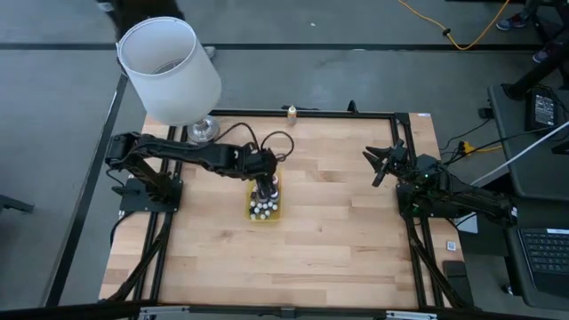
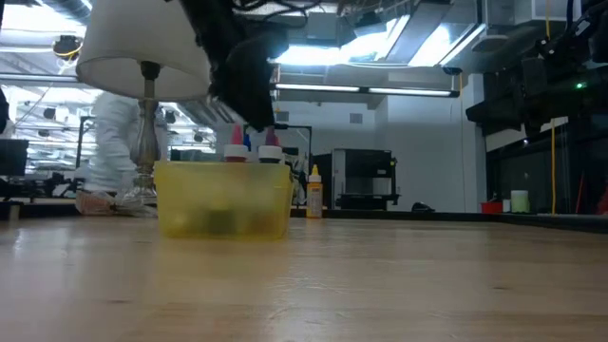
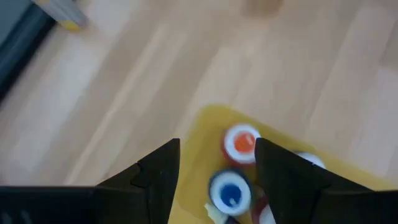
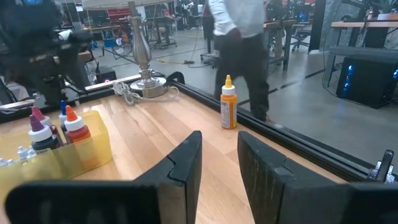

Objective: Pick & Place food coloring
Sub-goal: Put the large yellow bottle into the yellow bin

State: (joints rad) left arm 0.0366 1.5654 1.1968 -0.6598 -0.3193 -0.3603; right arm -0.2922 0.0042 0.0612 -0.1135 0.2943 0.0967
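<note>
Item one, my left gripper (image 1: 264, 190): poised directly over the yellow tray (image 1: 276, 212), fingers parted around empty air, nothing held between them. Directly below it, in the left wrist view, an orange-capped bottle (image 3: 241, 143) and a blue-capped bottle (image 3: 231, 193) of the food coloring (image 1: 263, 209) stand upright inside the tray, the orange cap just beside one finger. More bottles are crowded in beside them, so I judge most of the set is already placed. Item two, beyond my left gripper toward the table's far edge: one orange bottle (image 1: 291, 111) stands alone on the wood, well apart from the tray; by my reckoning it is what remains to be fetched. Item three, my right gripper (image 1: 380, 164): waiting near the right edge of the table, well clear of the tray, fingers nearly together and empty.
</note>
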